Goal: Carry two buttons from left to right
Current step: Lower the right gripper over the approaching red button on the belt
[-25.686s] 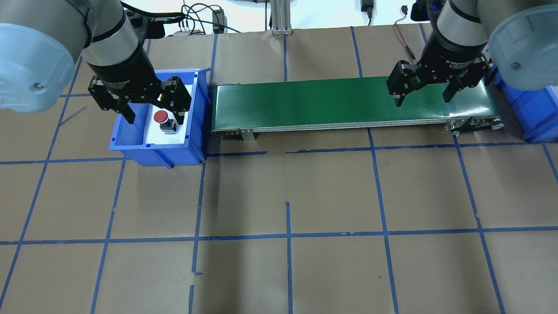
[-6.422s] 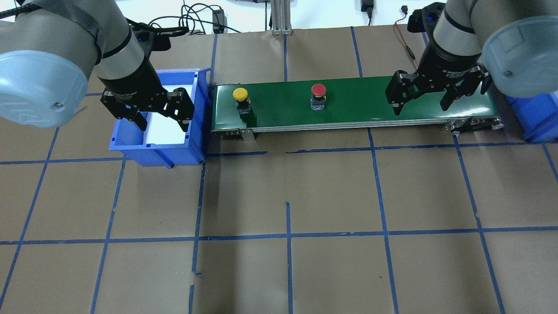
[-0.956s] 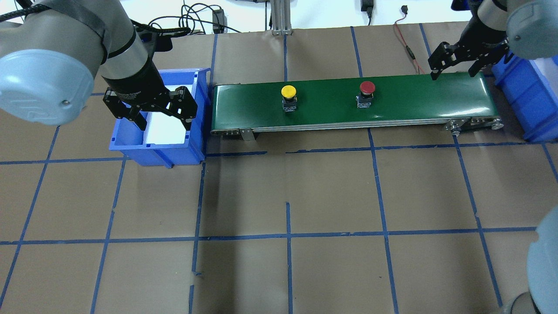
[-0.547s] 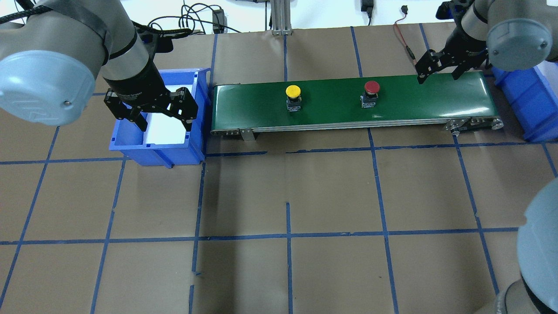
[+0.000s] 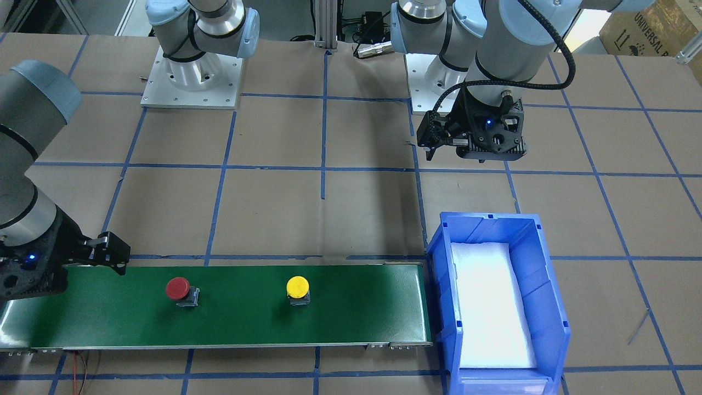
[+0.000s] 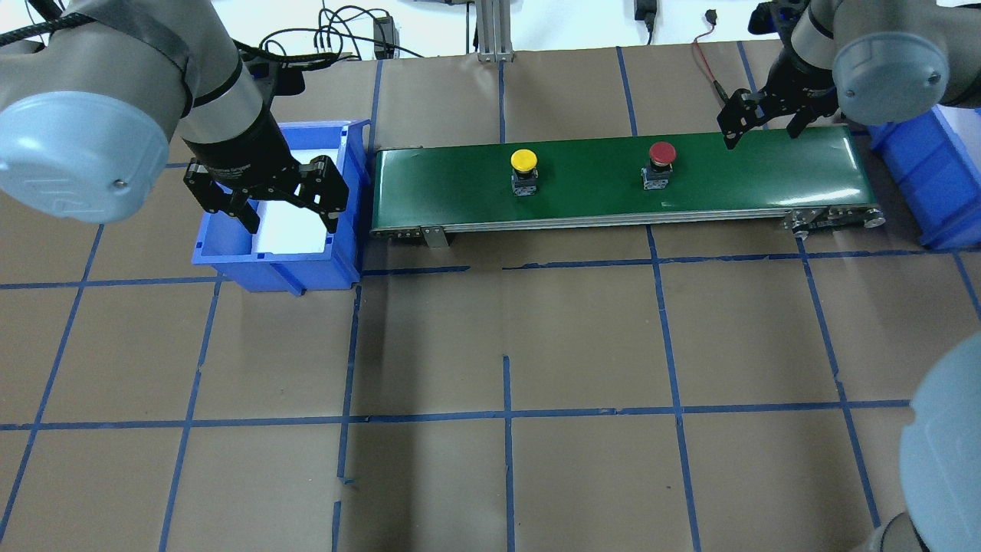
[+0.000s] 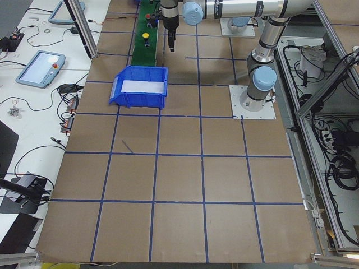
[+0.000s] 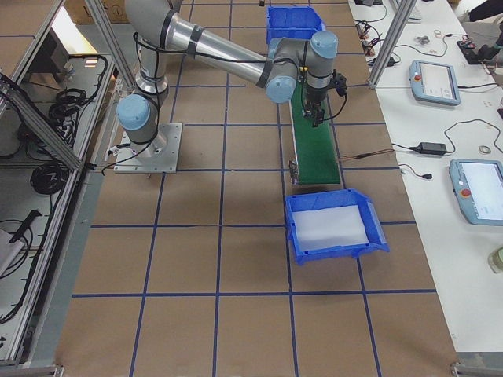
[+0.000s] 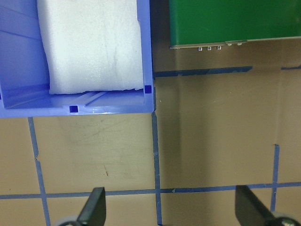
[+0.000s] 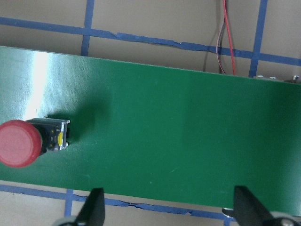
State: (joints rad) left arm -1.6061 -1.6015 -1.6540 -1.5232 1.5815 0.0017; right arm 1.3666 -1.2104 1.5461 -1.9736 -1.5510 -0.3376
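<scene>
Your right gripper [image 6: 760, 132] and left gripper [image 6: 291, 222] are both spread wide and empty; both buttons stand on the conveyor belt [image 6: 590, 188].
The right gripper hovers above the glossy green belt's right end, with the red mushroom-cap button [image 6: 661, 153] upright nearby and the yellow button [image 6: 524, 161] at mid-belt. The left gripper hangs over the blue plastic bin [image 6: 276, 268], which is lined with white foam [image 9: 94, 47]. A cardboard box [image 5: 647, 27] reads "UNIVERSAL".

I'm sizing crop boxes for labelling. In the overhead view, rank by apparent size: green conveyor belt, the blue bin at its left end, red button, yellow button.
1. green conveyor belt
2. blue bin
3. red button and yellow button: they look alike, so no ranking between them.
</scene>
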